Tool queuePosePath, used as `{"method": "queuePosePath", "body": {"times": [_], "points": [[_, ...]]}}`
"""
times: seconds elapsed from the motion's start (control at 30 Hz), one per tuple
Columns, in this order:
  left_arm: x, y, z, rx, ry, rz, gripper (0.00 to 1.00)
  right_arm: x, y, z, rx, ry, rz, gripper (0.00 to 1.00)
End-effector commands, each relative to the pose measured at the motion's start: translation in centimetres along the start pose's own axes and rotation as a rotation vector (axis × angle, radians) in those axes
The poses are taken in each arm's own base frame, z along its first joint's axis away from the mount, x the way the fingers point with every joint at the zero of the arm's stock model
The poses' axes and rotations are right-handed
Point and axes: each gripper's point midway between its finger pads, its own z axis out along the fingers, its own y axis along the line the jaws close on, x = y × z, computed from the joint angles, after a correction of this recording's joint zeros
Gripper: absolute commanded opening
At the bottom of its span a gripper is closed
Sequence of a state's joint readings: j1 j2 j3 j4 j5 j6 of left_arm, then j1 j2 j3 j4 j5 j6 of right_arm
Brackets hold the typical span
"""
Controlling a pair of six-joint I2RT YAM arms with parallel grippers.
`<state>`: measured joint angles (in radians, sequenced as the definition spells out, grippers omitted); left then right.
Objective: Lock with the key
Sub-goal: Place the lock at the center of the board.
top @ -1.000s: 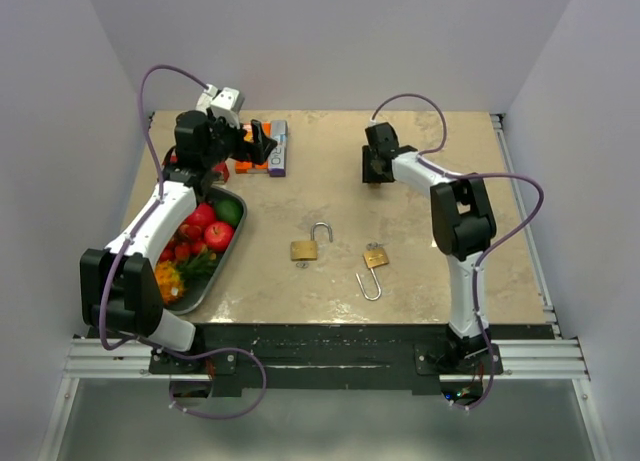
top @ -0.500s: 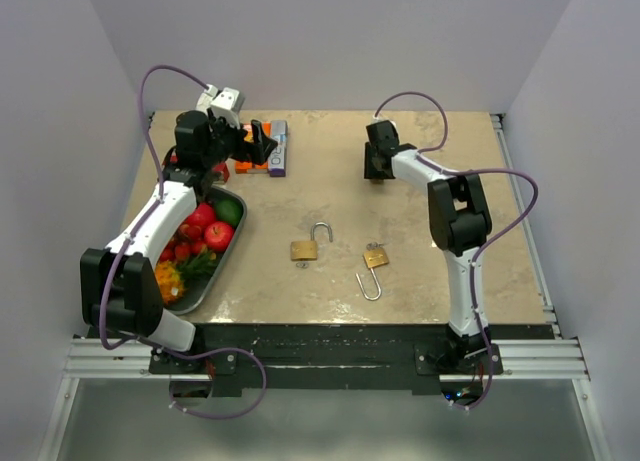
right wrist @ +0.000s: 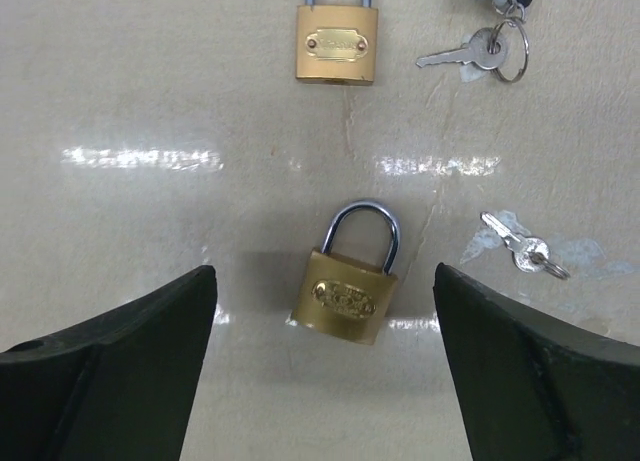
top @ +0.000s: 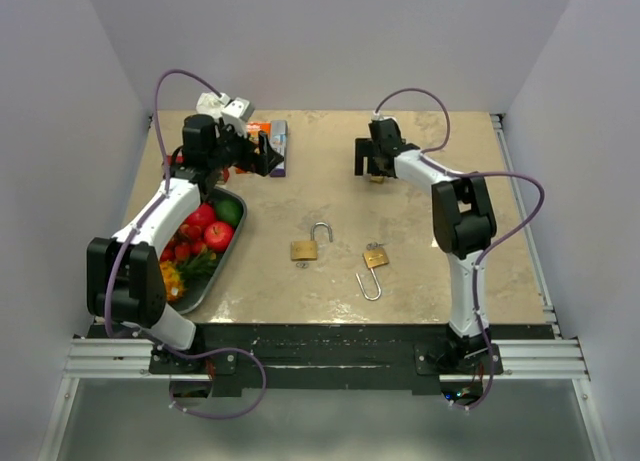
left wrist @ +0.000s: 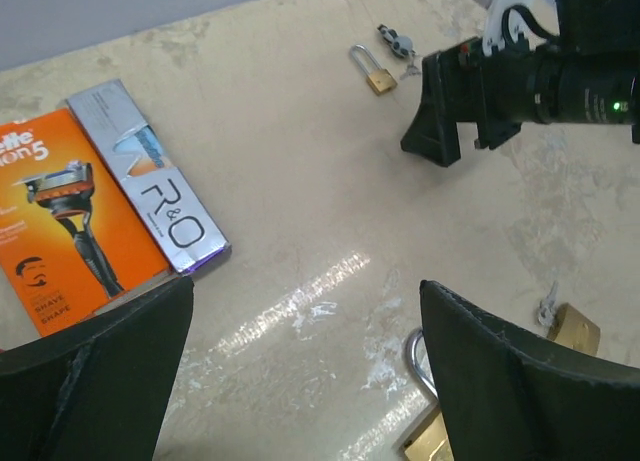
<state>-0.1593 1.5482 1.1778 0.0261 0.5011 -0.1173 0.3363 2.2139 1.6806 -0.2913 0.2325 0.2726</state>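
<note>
**Right pincer opened over a padlock**

The right pincer (top: pixel 374 167) hangs spread wide and empty at the far side of the table (top: pixel 300 196). Its fingers straddle a brass padlock (right wrist: pixel 345 301) that lies flat with its shackle toward 12 o'clock, just let go of. A loose key (right wrist: pixel 525 249) lies apart at 2 o'clock from it. A second padlock (right wrist: pixel 337 43) sits at 12 and a ringed key (right wrist: pixel 480 51) at 1. The left pincer (top: pixel 270 159) is also fully open and holds nothing. It hovers near the razor pack (left wrist: pixel 75 221), likely to stay out of the way.
</note>
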Motion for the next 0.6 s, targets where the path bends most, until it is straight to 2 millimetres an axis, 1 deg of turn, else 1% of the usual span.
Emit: {"method": "queuePosePath", "body": {"times": [0.0, 0.03, 0.07, 0.1, 0.13, 0.17, 0.2, 0.27, 0.3, 0.33, 0.37, 0.4, 0.43, 0.47, 0.5, 0.53, 0.57], "points": [[-0.2, -2.5, -0.6, 0.155, 0.017, 0.135, 0.99, -7.2, 1.0, -6.6, -0.12, -0.222, -0.066, 0.95], [0.0, -2.8, -0.9, 0.177, 0.015, 0.164, 0.99, -7.6, 0.9, -7.4, -0.12, -0.242, -0.1, 0.97], [0.6, -3.3, -1.1, 0.21, 0.018, 0.183, 0.99, -7.8, 0.7, -9.2, -0.12, -0.267, -0.133, 0.99], [0.6, -3.3, -1.4, 0.209, 0.013, 0.213, 0.99, -7.9, 0.0, -10.0, -0.104, -0.279, -0.182, 0.99], [0.7, -3.3, -1.4, 0.204, 0.013, 0.22, 0.99, -7.6, -0.3, -10.9, -0.1, -0.276, -0.203, 0.99], [1.0, -3.1, -1.5, 0.197, 0.025, 0.218, 0.99, -8.2, -0.6, -13.1, -0.113, -0.306, -0.204, 0.99], [1.0, -3.1, -1.6, 0.196, 0.023, 0.232, 0.99, -6.4, -1.1, -13.6, -0.118, -0.277, -0.253, 0.99], [1.5, -3.1, -1.8, 0.196, 0.021, 0.242, 0.99, -4.1, -0.5, -15.1, -0.201, -0.241, -0.295, 0.99], [1.4, -3.3, -2.1, 0.199, 0.013, 0.253, 0.99, -1.8, -1.0, -16.6, -0.245, -0.201, -0.386, 0.99], [1.7, -3.5, -2.2, 0.21, 0.016, 0.257, 0.99, -0.2, -0.1, -17.5, -0.337, -0.172, -0.461, 0.99], [2.3, -3.9, -2.4, 0.235, 0.023, 0.257, 0.99, 1.5, 1.4, -19.0, -0.476, -0.154, -0.539, 0.99], [2.4, -4.1, -2.5, 0.246, 0.021, 0.27, 0.99, 2.9, 1.5, -20.6, -0.548, -0.175, -0.687, 0.99], [2.7, -4.3, -2.5, 0.255, 0.024, 0.268, 0.99, 4.9, 1.3, -21.7, -0.605, -0.139, -0.764, 0.99], [2.8, -4.4, -2.6, 0.266, 0.025, 0.265, 0.99, 6.3, 1.9, -22.8, -0.694, -0.147, -0.834, 0.99], [2.9, -4.5, -2.5, 0.271, 0.029, 0.259, 0.99, 8.1, 1.1, -22.6, -0.712, -0.149, -0.984, 0.99], [3.1, -4.5, -2.5, 0.276, 0.033, 0.254, 0.99, 9.5, 0.5, -23.2, -0.737, -0.125, -1.056, 0.99], [3.2, -4.5, -2.5, 0.275, 0.037, 0.245, 0.99, 10.4, 0.3, -23.2, -0.755, -0.101, -1.113, 0.99]]}}
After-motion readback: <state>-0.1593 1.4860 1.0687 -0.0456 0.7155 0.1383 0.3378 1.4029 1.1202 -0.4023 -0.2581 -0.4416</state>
